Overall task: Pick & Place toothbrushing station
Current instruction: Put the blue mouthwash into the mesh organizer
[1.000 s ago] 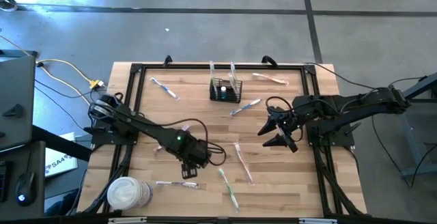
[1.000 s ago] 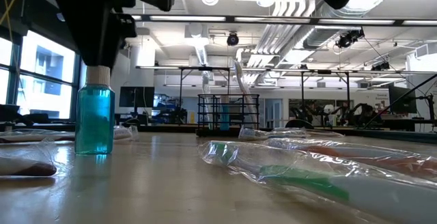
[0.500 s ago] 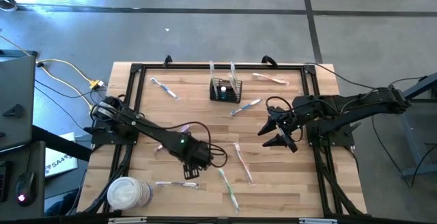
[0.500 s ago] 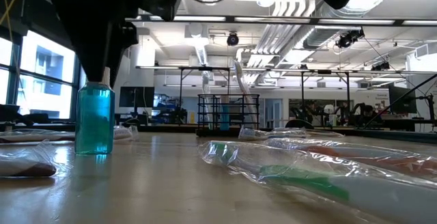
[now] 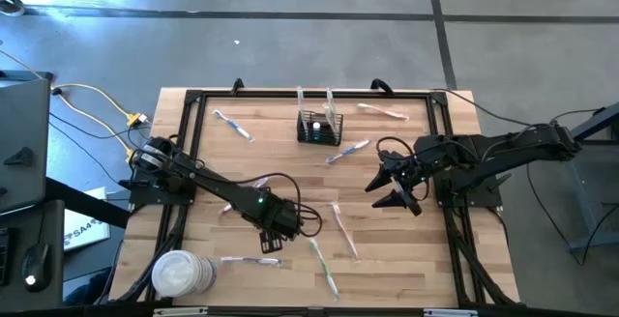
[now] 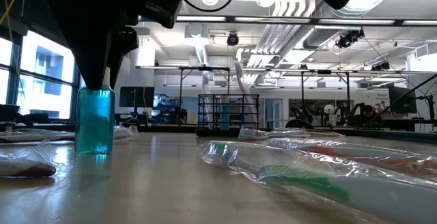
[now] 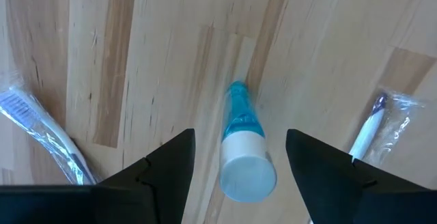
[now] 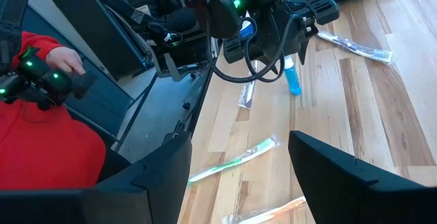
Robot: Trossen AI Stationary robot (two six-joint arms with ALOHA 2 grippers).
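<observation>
The left gripper [image 7: 235, 157] hung over an upright blue bottle [image 7: 244, 149], fingers [image 7: 167, 162] wide on either side. The right gripper [image 5: 397, 187] waited, fingers spread; the toothbrushing station [image 5: 319, 127] stood well beyond both.

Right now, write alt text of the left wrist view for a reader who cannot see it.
The left claw hangs open straight above a small blue bottle with a white cap, one dark finger on each side and neither touching it. The bottle stands on the wooden table, with a wrapped toothbrush off to either side.
</observation>
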